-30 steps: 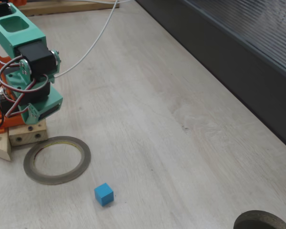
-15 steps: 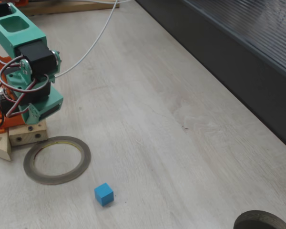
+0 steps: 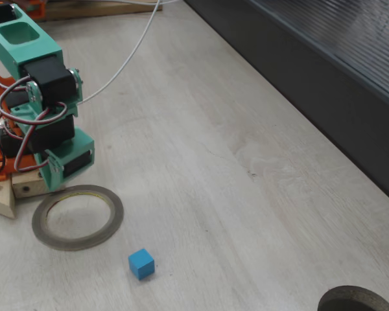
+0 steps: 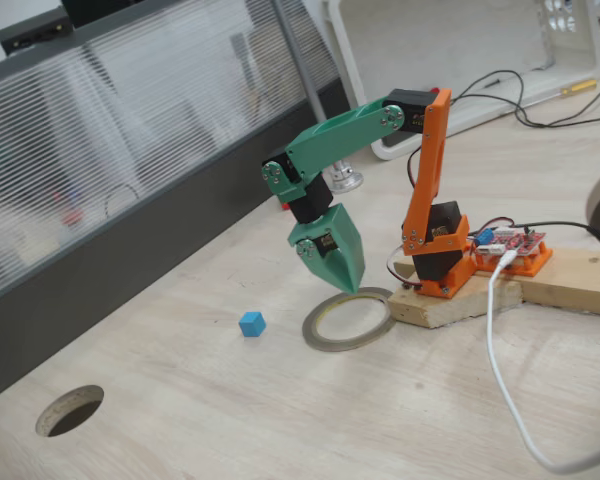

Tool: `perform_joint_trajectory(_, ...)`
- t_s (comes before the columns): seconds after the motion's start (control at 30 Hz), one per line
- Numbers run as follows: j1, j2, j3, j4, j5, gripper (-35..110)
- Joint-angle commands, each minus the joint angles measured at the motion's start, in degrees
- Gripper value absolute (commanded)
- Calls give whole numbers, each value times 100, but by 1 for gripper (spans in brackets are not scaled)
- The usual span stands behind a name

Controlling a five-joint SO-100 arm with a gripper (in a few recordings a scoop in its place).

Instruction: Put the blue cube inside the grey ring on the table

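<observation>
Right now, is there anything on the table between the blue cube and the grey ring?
No. In both fixed views, only bare table lies between the blue cube and the grey ring.

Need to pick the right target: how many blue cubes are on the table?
1. The blue cube sits on the table, outside the grey ring and apart from it. The gripper hangs above the ring's edge. Nothing seems to hide another.
</observation>
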Motion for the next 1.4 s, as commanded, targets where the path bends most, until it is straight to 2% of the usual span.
perform_joint_trajectory(0.0,70,88,0,-369,0,0)
perform_joint_trajectory(0.6,18,88,-18,-1371,0,0)
perform_joint_trajectory(0.8,18,-9,-88,-1406,0,0)
perform_joint_trajectory(1.13,53,-1978,-2312,-1318,0,0)
perform_joint_trajectory(1.37,62,-2716,-2953,-1318,0,0)
